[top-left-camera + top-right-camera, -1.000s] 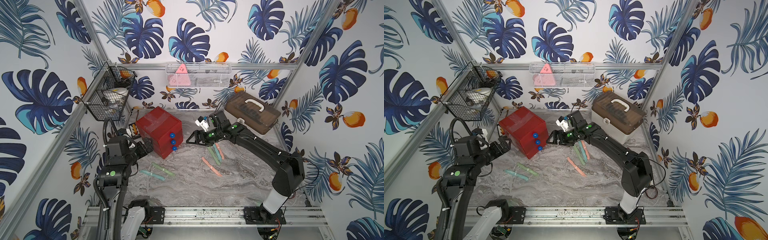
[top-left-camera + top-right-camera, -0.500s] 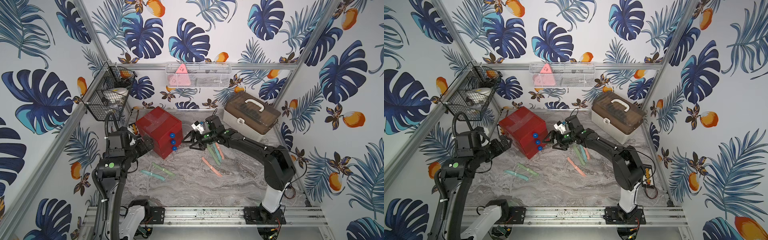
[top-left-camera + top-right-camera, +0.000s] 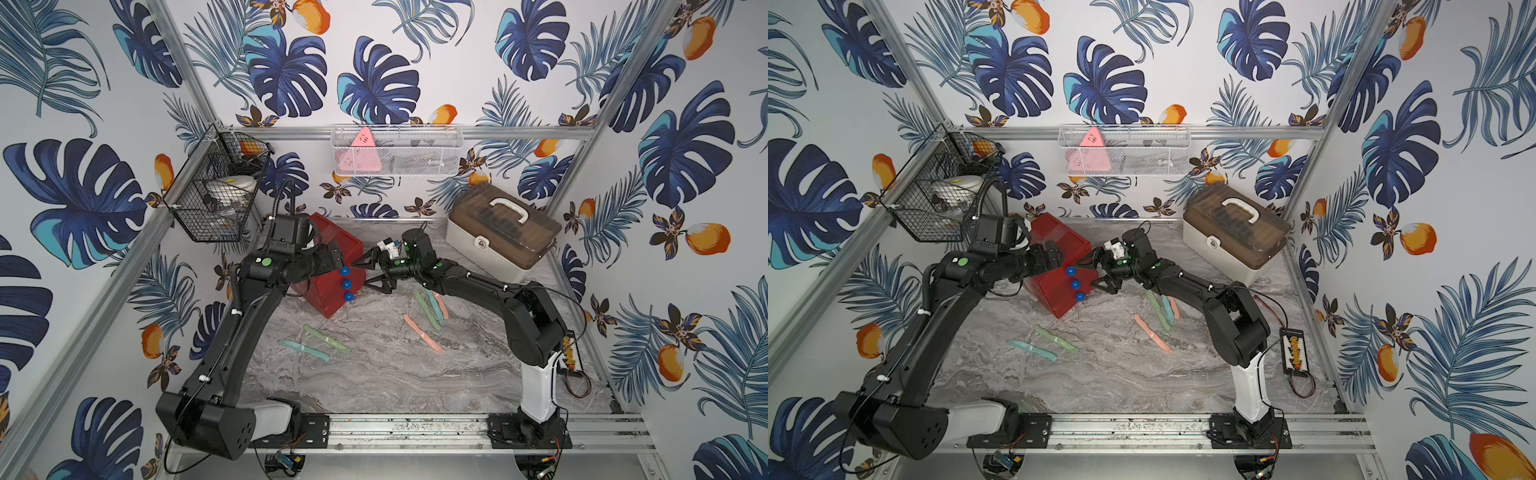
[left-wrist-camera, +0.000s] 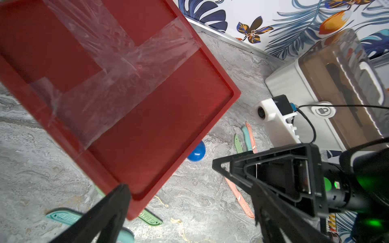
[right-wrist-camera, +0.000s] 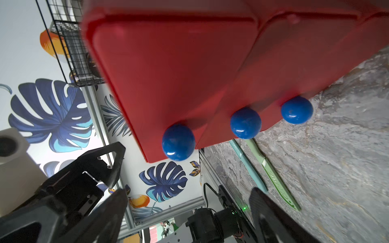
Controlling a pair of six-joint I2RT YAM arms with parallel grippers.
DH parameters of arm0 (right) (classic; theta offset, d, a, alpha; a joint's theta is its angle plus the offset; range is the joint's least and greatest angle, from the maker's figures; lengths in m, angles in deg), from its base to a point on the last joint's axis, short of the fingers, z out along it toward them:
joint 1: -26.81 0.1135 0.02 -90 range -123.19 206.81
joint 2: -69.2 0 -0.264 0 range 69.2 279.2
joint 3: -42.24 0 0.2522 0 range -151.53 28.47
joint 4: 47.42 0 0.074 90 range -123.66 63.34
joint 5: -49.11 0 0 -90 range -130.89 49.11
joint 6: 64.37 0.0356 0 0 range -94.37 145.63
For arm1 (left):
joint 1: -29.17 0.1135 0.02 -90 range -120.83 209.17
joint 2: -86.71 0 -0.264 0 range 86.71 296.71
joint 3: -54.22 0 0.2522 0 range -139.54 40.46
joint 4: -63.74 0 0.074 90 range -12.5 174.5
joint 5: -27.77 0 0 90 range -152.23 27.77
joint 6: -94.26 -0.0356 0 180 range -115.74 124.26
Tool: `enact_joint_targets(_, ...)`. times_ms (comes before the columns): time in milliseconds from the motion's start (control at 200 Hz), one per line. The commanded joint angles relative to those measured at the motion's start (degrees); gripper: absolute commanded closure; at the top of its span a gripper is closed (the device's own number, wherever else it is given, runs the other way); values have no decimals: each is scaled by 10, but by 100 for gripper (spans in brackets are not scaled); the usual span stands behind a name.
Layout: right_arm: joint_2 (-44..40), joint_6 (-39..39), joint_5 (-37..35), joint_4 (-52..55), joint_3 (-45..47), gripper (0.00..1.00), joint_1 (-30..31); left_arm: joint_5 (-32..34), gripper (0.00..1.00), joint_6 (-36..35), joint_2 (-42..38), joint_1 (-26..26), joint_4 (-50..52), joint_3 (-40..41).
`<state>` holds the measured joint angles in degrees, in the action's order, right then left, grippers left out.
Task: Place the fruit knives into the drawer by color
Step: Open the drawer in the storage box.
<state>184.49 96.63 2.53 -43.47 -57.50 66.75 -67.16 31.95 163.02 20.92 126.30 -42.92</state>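
**Right claw** point(image 3: 360, 275): fingers spread, nothing held, levelled at the front of the drawer point(image 3: 326, 301). The top knob point(image 3: 344, 271) lies straight ahead of it, just beside the fingertips but not yet between them.

**Left claw** point(image 3: 332, 258): fingers spread, empty, poised over the drawer's top face near its front edge. Contact cannot be confirmed.

**Finding:** the right arm is the nearer to the knobs. A drawer's pull axis runs out of the front toward the right claw. The coming move is therefore judged to be a pinch on the top knob and a straight draw back, with the left claw placed to brace the chest.

**Drawer:** glossy red chest of three stacked fronts, all apparently shut. Each front has one round blue knob, and clear tape crosses the top.

**Knives:** all six lie on the bench point(image 3: 374, 374); none is stowed.
- A teal knife point(image 3: 305, 350) and a green knife point(image 3: 326, 337) lie side by side, out from the drawer's front lower corner.
- A bundle of three knives point(image 3: 434, 306), green, teal and pink, lies roughly parallel out from the drawer's front, past the right claw.
- A lone pink knife point(image 3: 423, 333) lies just beside that bundle.
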Motion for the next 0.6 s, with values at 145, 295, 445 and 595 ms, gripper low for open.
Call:
enact_joint_targets(145, 31, 55, -14, -71, -25, 27, 21, -15, 16, -18, 59, 4, -40, -8)
enact_joint_targets(295, 32, 59, -26, -87, -23, 28, 26, -31, 20, -9, 75, 32, -79, 9)
enact_joint_targets(445, 45, 78, -31, -130, -28, 30, 26, -59, 20, 3, 87, 71, -115, 31)
enact_joint_targets(595, 63, 85, -28, -135, -50, 36, 25, -74, 23, -8, 113, 83, -114, 31)
